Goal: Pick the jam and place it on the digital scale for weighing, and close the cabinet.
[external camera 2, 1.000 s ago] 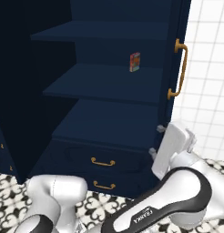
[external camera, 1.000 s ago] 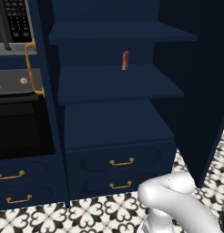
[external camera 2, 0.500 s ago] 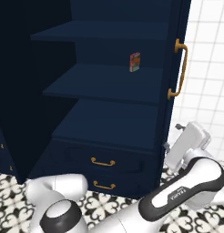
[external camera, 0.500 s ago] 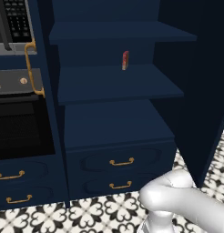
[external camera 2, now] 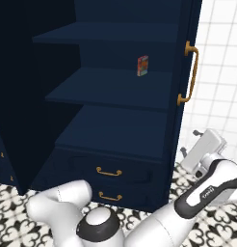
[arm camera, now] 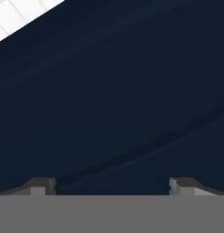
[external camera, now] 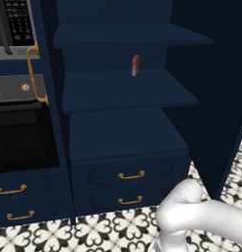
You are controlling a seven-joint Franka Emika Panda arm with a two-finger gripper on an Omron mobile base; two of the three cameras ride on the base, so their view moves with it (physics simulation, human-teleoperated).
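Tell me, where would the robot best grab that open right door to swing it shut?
Probably by the brass handle. Its upright bar stands off the door on two mounts, so a finger can slip in on each side. It sits on the outer face, toward the tiled wall, so come from that side. The open gripper is there, lower down.

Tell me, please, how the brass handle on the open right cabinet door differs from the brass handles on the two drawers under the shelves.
The door handle is a long bar standing upright; each drawer handle is a short curved pull lying level. The door handle sits high, beside the shelf with the red-orange packet; the drawer handles sit low, near the floor, one above the other. Both kinds are brass on navy fronts.
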